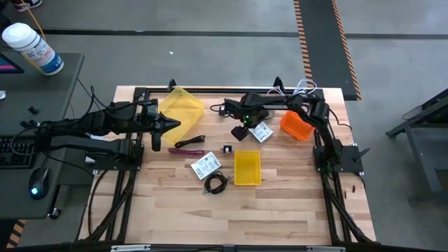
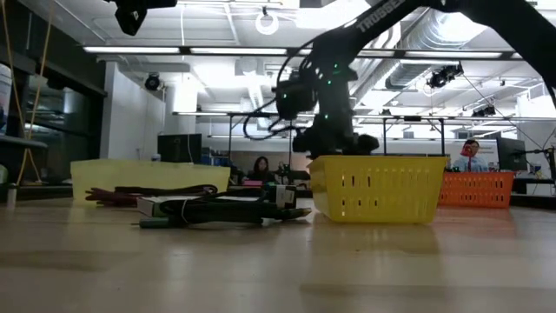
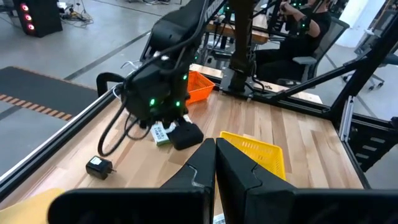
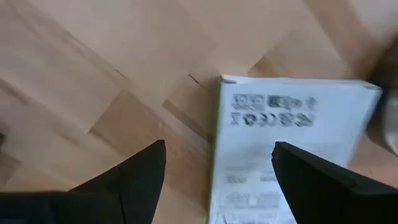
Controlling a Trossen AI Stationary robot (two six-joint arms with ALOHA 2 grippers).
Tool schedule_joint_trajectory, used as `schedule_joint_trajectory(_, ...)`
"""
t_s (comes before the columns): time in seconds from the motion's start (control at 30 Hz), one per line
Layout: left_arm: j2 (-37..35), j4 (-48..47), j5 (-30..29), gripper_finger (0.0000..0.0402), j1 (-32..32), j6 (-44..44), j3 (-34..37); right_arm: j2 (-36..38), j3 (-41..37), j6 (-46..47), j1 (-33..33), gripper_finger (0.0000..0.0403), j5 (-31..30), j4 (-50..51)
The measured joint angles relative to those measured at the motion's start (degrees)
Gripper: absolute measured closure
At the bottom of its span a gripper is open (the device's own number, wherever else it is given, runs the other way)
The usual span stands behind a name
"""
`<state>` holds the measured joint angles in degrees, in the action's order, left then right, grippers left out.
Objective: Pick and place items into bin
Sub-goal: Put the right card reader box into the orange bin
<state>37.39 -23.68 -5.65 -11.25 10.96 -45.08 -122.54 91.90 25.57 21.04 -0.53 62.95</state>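
Roughly centre table: small yellow bin (image 1: pixel 247 168) sits on the wooden table (image 1: pixel 280 210), big translucent yellow bin (image 1: pixel 183 106) at the back, orange bin (image 1: pixel 296 126) back right. Right gripper (image 4: pixel 217 171) hovers low over one white packet (image 4: pixel 292 149), fingers spread wide with nothing between them, one finger over the packet and the other over bare wood beside its edge. Left gripper (image 3: pixel 215 163) waits raised at the table's left (fingers pressed together, empty).

Risk, as I judge it: the grip is off-centre, so closing here could pinch only the packet's edge or shove it flat along the wood; a flat packet gives the fingers little to bite.

Other items lie loose: second packet (image 1: pixel 205 165) just left of the small bin, bundled dark-red cable (image 1: pixel 186 150) behind it, coiled cable (image 1: pixel 215 183) in front, a black block (image 1: pixel 227 149) between. Small bin stands near the right arm's path to the drop, rim could catch a dangling packet
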Motion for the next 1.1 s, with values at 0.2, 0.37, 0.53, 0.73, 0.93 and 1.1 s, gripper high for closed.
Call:
schedule_joint_trajectory(0.2,0.0,0.0,0.0,0.0401,0.0,0.0,0.0,-4.7,0.4,-2.0,0.0,0.0139,1.2,0.1)
schedule_joint_trajectory(0.37,0.0,0.0,0.0,0.0401,0.0,0.4,0.0,-6.6,0.6,-2.9,-0.4,0.0209,0.6,0.3)
schedule_joint_trajectory(0.53,0.0,0.0,0.0,0.0401,0.0,1.3,0.0,-6.7,0.5,-3.0,-0.3,0.0325,1.3,0.1)
schedule_joint_trajectory(0.73,0.0,0.0,0.0,0.0401,0.0,1.3,0.0,-6.7,0.4,-3.7,-0.3,0.039,5.2,-0.3)
schedule_joint_trajectory(0.93,0.0,0.0,0.0,0.0401,0.0,1.3,0.0,-6.2,1.8,-4.0,-1.0,0.04,6.5,0.7)
schedule_joint_trajectory(1.1,0.0,-0.1,0.0,0.0401,0.0,1.3,0.0,-5.1,7.0,-5.1,-1.3,0.0402,4.6,1.3)
